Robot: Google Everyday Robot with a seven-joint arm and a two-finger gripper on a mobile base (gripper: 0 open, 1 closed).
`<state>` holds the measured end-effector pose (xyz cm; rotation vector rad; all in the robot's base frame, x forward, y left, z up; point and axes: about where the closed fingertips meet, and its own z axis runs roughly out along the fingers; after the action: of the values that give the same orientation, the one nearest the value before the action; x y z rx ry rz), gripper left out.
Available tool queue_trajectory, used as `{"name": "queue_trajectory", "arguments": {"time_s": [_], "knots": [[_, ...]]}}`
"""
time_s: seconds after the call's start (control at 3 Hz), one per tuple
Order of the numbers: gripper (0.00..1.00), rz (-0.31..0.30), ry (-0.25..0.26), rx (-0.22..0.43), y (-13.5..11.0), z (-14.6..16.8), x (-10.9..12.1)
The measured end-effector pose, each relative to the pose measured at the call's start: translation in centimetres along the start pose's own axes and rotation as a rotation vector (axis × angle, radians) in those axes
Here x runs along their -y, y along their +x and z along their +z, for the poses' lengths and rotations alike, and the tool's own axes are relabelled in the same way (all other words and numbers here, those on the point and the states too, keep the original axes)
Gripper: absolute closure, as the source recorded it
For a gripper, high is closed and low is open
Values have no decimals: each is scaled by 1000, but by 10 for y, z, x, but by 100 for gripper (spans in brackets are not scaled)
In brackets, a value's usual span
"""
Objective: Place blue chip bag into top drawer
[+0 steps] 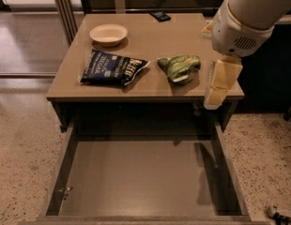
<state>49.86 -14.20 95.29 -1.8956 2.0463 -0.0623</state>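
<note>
The blue chip bag (112, 68) lies flat on the left half of the tan table top (150, 39), dark navy foil with white lettering. The top drawer (145, 177) stands pulled open below the table's front edge, its flat grey bottom bare. My gripper (217, 92) hangs from the white arm (251, 18) over the table's front right corner, well to the right of the bag, with a green snack bag (179, 68) between them. It holds nothing that I can see.
A shallow cream bowl (108, 34) sits at the back left of the table. A small dark object (160, 16) lies at the back edge. Metal posts (65, 11) stand to the left. Speckled floor surrounds the drawer.
</note>
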Motion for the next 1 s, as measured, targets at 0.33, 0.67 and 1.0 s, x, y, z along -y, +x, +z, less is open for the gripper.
{"name": "queue_trajectory", "arguments": {"time_s": [0.33, 0.67, 1.0], "knots": [[0, -84, 12, 43, -41, 16, 20], [0, -147, 7, 74, -75, 39, 36], [0, -148, 8, 74, -75, 39, 36]]}}
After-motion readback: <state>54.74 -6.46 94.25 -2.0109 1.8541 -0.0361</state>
